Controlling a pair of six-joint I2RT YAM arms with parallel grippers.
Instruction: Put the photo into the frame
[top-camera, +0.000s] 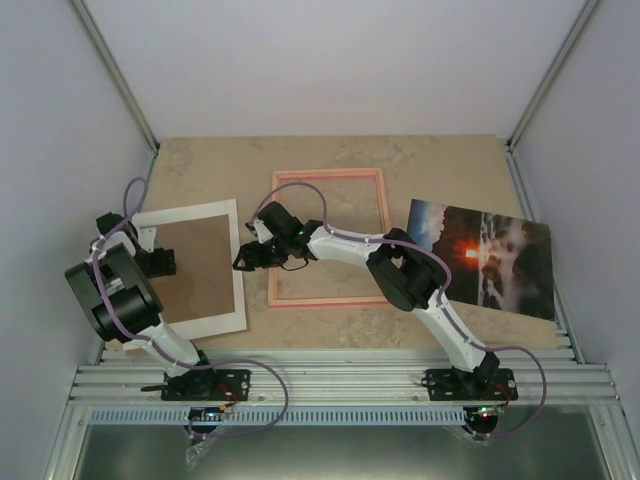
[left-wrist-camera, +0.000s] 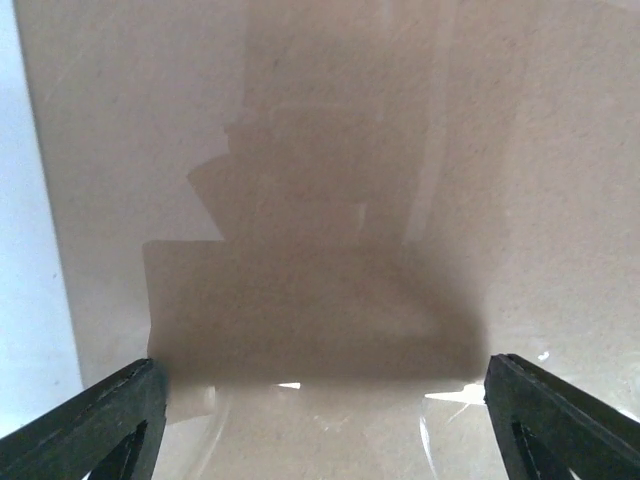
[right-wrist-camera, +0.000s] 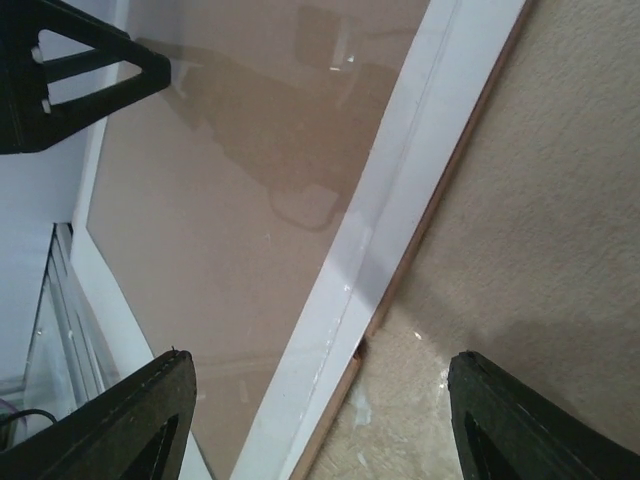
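- Left gripper (left-wrist-camera: 322, 366): fingers apart, gripping nothing, above the brown board (top-camera: 198, 265).
- Right gripper (right-wrist-camera: 320, 358): fingers apart, over the board's white border (right-wrist-camera: 400, 190).
- Photo (top-camera: 483, 258): flat on the table (top-camera: 430, 160), just right of the pink frame (top-camera: 330, 175), outside it.

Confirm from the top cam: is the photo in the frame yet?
No, the photo lies flat on the table to the right of the frame, apart from it.

The thin pink frame (top-camera: 327, 175) lies flat in the middle of the table (top-camera: 200, 170). The photo (top-camera: 483, 258), a dark landscape with a glowing orange sun, lies flat just right of it, slightly skewed.
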